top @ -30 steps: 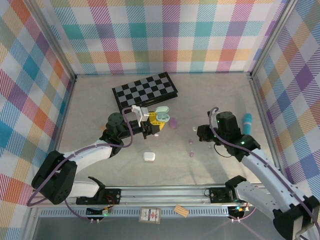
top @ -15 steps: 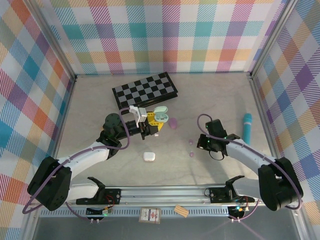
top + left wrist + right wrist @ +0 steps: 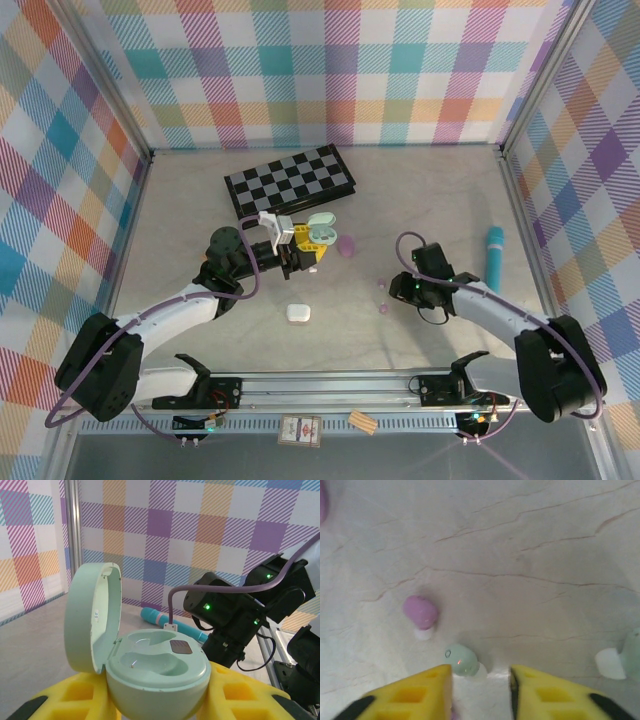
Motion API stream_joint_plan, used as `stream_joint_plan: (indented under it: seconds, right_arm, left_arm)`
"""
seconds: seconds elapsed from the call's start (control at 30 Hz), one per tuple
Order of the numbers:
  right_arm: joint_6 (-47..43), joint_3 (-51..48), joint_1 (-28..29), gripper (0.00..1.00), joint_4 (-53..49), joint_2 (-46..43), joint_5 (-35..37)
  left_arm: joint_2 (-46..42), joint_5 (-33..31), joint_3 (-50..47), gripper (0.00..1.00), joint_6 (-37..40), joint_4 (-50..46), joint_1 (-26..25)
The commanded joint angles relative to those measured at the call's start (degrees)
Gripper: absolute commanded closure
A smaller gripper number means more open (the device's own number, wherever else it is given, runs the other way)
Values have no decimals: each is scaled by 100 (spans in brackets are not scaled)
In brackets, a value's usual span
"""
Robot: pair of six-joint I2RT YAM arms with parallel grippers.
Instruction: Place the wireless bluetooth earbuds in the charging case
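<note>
One small change: the right pincer (image 3: 481, 680), shut a second ago, now stands a little open, low over the counter (image 3: 545, 555). A mint-green earbud (image 3: 461, 660) lies just above it in the lower middle of the right wrist view, so I think it is ready to grab it. The left pincer (image 3: 303, 252) grips the open charging case (image 3: 157, 672) at the bottom of the left wrist view.

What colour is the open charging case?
The charging case is mint green, clearest in left wrist view.
</note>
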Motion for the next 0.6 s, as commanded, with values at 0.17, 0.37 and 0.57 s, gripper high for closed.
stream_joint_plan:
  seconds: [0.17, 0.37, 0.57]
  right_arm:
    - [-486, 278, -168, 47, -300, -423, -360]
    - [-1505, 814, -485, 42, -441, 406, -1445]
    - [-1696, 1289, -170, 42, -933, 920, -1149]
  left_arm:
    - [14, 113, -84, 68, 71, 268, 57]
    - [40, 80, -91, 68, 71, 282, 64]
    - [-32, -18, -159, 68, 56, 290, 75]
